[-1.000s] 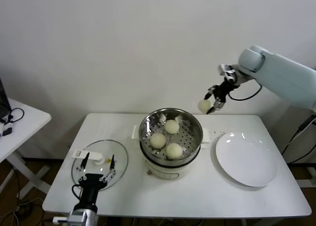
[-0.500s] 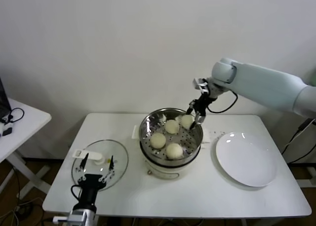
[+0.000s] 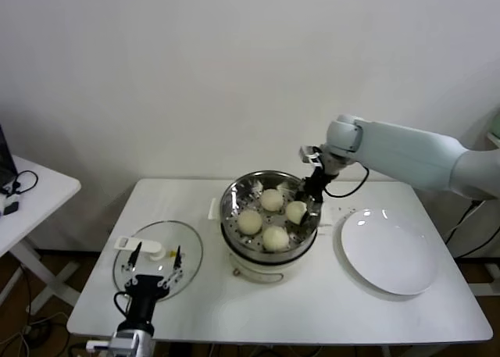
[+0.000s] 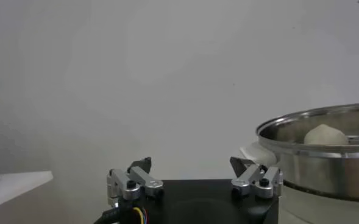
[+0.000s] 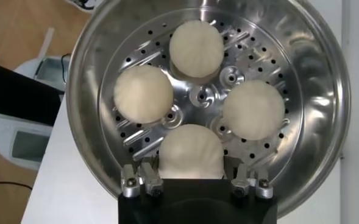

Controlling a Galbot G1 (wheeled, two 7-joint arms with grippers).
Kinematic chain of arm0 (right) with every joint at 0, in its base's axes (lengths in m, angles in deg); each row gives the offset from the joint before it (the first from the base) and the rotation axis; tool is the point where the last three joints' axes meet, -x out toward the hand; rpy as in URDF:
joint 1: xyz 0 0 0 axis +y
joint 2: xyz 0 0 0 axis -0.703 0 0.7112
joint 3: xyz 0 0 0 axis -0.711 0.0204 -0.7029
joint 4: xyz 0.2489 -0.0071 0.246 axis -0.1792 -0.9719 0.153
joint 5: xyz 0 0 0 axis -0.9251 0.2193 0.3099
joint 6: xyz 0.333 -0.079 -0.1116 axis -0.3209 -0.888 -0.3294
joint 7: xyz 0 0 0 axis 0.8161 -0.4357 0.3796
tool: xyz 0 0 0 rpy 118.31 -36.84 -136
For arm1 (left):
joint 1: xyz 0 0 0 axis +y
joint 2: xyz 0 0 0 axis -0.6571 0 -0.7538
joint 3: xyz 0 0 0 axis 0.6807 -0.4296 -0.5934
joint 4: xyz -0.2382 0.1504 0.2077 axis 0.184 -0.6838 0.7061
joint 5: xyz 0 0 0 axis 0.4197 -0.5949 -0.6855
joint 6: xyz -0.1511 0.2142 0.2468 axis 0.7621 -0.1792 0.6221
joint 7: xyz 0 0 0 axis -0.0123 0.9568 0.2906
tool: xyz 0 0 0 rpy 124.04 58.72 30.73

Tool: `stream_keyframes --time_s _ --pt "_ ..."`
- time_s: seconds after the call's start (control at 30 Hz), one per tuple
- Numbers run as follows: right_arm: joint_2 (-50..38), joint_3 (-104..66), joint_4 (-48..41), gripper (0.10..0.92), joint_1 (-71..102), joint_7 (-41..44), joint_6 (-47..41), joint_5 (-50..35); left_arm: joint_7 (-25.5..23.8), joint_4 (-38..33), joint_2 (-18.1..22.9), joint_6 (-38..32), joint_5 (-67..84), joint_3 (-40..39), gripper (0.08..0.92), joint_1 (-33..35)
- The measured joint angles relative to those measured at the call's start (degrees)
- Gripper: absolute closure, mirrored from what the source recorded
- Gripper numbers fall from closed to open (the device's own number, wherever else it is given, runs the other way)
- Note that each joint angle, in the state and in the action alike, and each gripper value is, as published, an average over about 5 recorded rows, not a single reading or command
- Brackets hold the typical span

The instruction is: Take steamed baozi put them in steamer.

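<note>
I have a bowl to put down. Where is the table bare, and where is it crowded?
Bare: the front strip of the table before the steamer and the plate. Crowded: the steamer, four baozi, right gripper inside; the lid under the left gripper.

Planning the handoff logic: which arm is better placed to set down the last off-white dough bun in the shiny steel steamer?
The right: its gripper is shut on the fourth off-white bun, inside the steel steamer basket. The left gripper hangs open over the round glass lid.
</note>
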Motion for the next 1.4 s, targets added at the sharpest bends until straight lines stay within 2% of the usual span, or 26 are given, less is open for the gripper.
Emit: stream_keyframes --time_s 0.6,0.9,1.4 --pt "2.55 0.09 -4.07 0.327 2.08 0.37 0.64 2.04 -0.15 0.28 -0.11 0.30 0.09 -0.05 0.177 -0.77" --pt "2.66 -0.22 -4.48 0.209 2.50 0.26 1.12 2.16 -0.16 0.23 -0.11 0.30 0.23 0.01 0.177 -0.48" --pt "2.10 -1.99 -3.37 0.203 0.45 1.73 1.53 0.11 -0.15 0.43 -0.08 0.34 0.33 -0.20 0.177 -0.74"
